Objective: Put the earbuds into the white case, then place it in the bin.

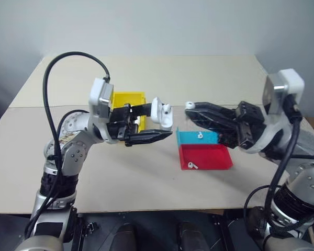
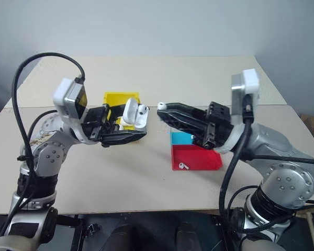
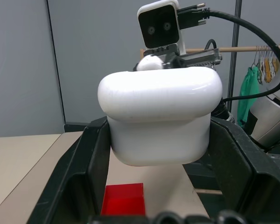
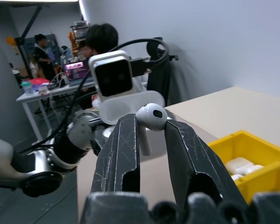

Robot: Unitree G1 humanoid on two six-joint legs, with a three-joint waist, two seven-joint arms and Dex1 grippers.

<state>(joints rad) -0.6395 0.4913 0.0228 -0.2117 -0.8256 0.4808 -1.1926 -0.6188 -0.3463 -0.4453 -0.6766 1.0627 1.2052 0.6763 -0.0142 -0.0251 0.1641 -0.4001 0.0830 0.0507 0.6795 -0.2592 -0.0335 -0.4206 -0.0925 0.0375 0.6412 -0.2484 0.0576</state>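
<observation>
Above the tabletop (image 1: 146,178), the left gripper (image 1: 159,125) has its fingers clamped on the white case (image 1: 161,112), lid open, just in front of the yellow bin (image 1: 128,98). Facing the case, just apart from it, the right gripper (image 1: 191,111) pinches one earbud (image 1: 190,105). Two more earbuds (image 1: 192,166) lie in the blue-and-red tray (image 1: 206,157), beside the case.

Desk (image 1: 146,172): pale beige top, matte, a seam line running across its far part.

Yellow bin (image 1: 129,99): stands on the desk at about 11 o'clock of centre, white items inside.

Blue-and-red tray (image 1: 206,157): flat on the desk at about 4 o'clock of centre, blue part farther, red part nearer; one white earbud (image 1: 200,136) in the blue part, another (image 1: 192,166) in the red.
</observation>
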